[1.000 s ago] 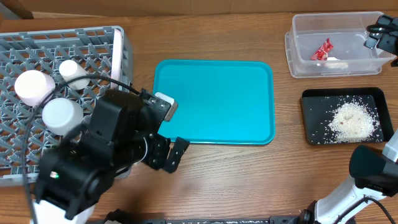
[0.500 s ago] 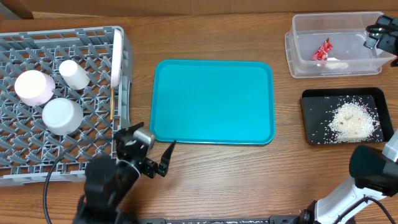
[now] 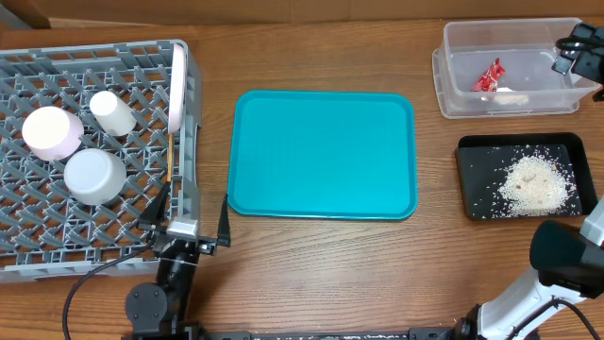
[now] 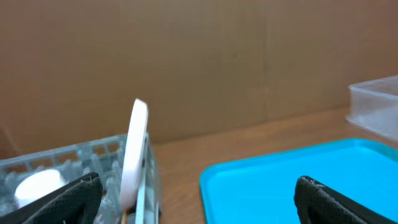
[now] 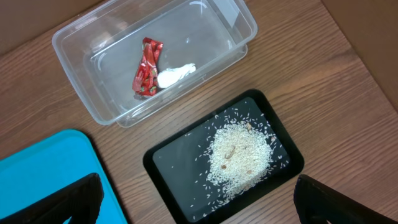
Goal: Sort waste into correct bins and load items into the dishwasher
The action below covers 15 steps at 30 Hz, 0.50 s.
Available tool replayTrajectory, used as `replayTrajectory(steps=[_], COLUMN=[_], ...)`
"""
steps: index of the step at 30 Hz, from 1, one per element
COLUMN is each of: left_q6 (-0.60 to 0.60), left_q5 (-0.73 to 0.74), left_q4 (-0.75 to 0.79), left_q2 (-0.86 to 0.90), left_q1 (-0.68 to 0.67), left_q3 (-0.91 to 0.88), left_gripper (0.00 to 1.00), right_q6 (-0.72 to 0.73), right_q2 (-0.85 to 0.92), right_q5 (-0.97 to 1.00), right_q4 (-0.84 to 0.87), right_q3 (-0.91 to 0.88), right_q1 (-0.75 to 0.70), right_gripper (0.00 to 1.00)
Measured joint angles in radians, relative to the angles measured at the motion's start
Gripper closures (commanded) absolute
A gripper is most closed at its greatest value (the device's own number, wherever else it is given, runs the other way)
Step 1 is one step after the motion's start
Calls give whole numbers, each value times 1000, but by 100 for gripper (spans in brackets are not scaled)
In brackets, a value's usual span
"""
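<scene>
Left claw (image 3: 189, 219) is spread wide and empty at the near right corner of the dish rack (image 3: 94, 57). In the rack sit the pink bowl (image 3: 52, 132), grey-blue bowl (image 3: 94, 177), white cup (image 3: 113, 111) and chopsticks (image 3: 169, 156), with the white plate (image 3: 176, 90) on edge along its right wall. Right claw (image 5: 198, 200) gapes wide too, holding nothing, above the far right. There the red wrapper (image 3: 488, 76) lies in the clear tub (image 3: 453, 80) and rice crumbs (image 3: 536, 184) are heaped in the black tray (image 3: 472, 179). The teal tray (image 3: 321, 156) is mid-surface.

Left of the teal tray (image 3: 321, 156), the dish rack (image 3: 113, 227) runs off the overhead view's left edge, and the chopsticks (image 3: 169, 156) in it are too thin to count. The tub (image 4: 376, 109) beyond the tray is cut by the left wrist view's right edge.
</scene>
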Motion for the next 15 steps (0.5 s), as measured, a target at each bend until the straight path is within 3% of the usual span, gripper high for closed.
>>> replayTrajectory(steps=[5, 10, 15], left_q6=[0, -3, -19], left_q5=[-56, -102, -127], left_q4=[-33, -213, -229], left_q2=[-38, -56, -56], left_q1=[0, 0, 0], left_q3=[-13, -14, -14], left_gripper=[0, 0, 0], right_q6=[1, 0, 1], right_q2=[0, 0, 0], right_q5=[0, 0, 0], right_q4=[0, 0, 0], right_q3=[0, 0, 0], right_q1=[0, 0, 0], right_gripper=[0, 0, 0])
